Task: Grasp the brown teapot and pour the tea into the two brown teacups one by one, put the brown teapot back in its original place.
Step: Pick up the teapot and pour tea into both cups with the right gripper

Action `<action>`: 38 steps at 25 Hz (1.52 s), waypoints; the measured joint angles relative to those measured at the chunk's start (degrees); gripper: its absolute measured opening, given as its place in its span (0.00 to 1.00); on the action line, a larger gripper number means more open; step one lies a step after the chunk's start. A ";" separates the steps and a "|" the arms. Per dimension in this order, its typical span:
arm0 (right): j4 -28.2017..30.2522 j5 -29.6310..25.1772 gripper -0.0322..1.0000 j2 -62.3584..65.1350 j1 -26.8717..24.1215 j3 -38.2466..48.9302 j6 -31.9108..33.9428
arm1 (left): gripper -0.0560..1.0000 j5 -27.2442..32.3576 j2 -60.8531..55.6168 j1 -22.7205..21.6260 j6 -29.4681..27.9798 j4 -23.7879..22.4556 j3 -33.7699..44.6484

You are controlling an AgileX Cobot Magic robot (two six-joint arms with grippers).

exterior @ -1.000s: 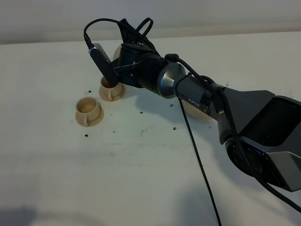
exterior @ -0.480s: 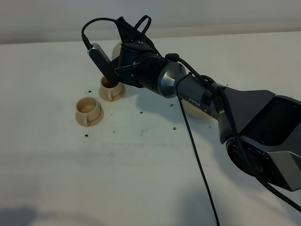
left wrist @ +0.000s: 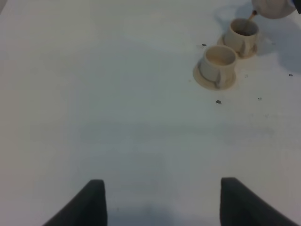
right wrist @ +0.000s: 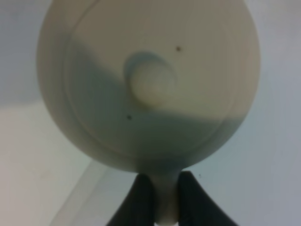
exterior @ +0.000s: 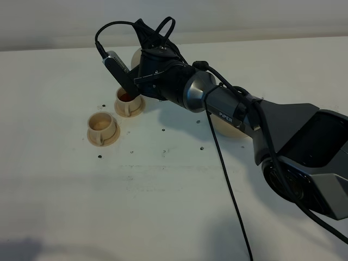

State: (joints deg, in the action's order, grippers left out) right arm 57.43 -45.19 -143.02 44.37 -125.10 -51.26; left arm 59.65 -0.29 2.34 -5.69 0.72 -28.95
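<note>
My right gripper [right wrist: 163,190] is shut on the loop handle of the brown teapot [right wrist: 150,82], whose knobbed lid fills the right wrist view. In the high view the teapot [exterior: 135,56] is mostly hidden behind the gripper [exterior: 142,69] and held tilted over the far teacup [exterior: 129,101], which holds reddish-brown tea. In the left wrist view a thin stream runs from the teapot's spout [left wrist: 252,16] into that cup [left wrist: 242,34]. The near teacup [exterior: 102,128] stands on its saucer beside it. The coaster disc [exterior: 226,129] lies partly under the right arm. My left gripper [left wrist: 162,202] is open and empty, far from the cups.
The white table [exterior: 163,206] carries several small dark specks around the cups. The right arm's black cable [exterior: 228,185] hangs across the table's middle. The right arm's forearm reaches in from the right side.
The right gripper and teapot have barely moved, shifting slightly up over the far cup. The cups have not moved.
</note>
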 joint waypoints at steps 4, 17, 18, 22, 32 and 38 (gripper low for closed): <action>0.26 0.56 0.16 0.00 0.00 0.00 -0.17 | 0.55 0.00 0.00 0.00 0.00 0.00 0.00; 2.18 2.39 0.16 0.00 0.00 0.00 -0.47 | 0.55 0.00 0.00 0.00 0.00 0.00 0.00; 2.24 2.39 0.16 0.00 0.00 0.00 -0.47 | 0.55 0.00 0.00 0.00 0.00 0.00 0.00; 2.93 2.52 0.16 0.00 0.00 0.00 -0.47 | 0.55 0.00 0.00 0.00 0.00 0.00 0.00; 3.40 2.45 0.16 0.00 0.00 0.00 -0.86 | 0.55 0.00 0.00 0.00 0.00 0.00 0.00; 1.22 1.38 0.16 0.00 0.00 0.00 -0.86 | 0.55 0.00 0.00 0.00 0.00 0.00 0.00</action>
State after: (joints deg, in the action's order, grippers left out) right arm 58.65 -43.82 -143.02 44.37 -125.10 -52.12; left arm 59.65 -0.29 2.34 -5.69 0.72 -28.95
